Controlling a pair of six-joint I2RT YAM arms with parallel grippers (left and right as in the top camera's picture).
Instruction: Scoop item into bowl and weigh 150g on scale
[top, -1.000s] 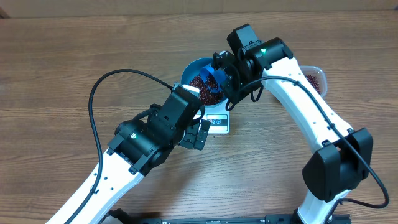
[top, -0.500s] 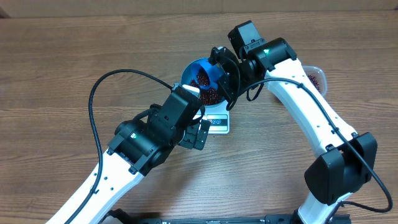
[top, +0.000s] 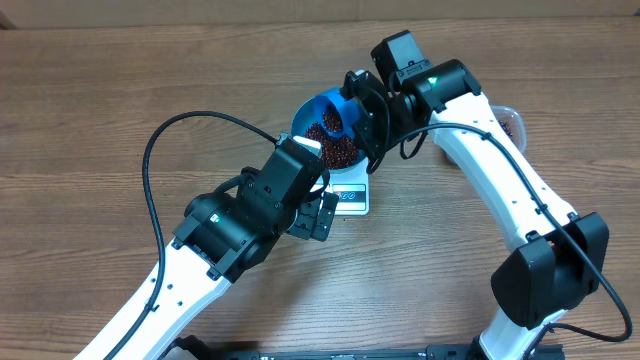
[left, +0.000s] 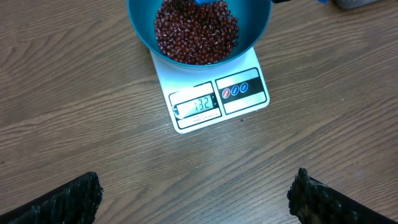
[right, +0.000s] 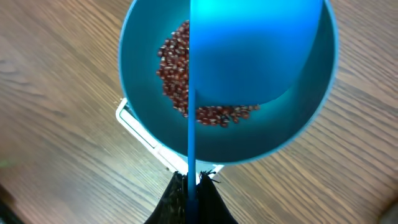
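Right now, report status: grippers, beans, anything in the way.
Left gripper open, empty, short of the scale. Right gripper shut on scoop, held over the bowl. Beans in bowl, display reads 132. Nothing blocking the bowl.

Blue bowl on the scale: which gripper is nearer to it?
Right. The right gripper is over the bowl rim, shut on the scoop; the left gripper hangs open, back beyond the display edge of the scale.

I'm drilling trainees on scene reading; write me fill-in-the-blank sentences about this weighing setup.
The blue bowl of beans sits on the white ___. The display reads ___. The right gripper holds a blue ___ above the bowl. The left gripper is ___.
Missing: scale; 132; scoop; open.
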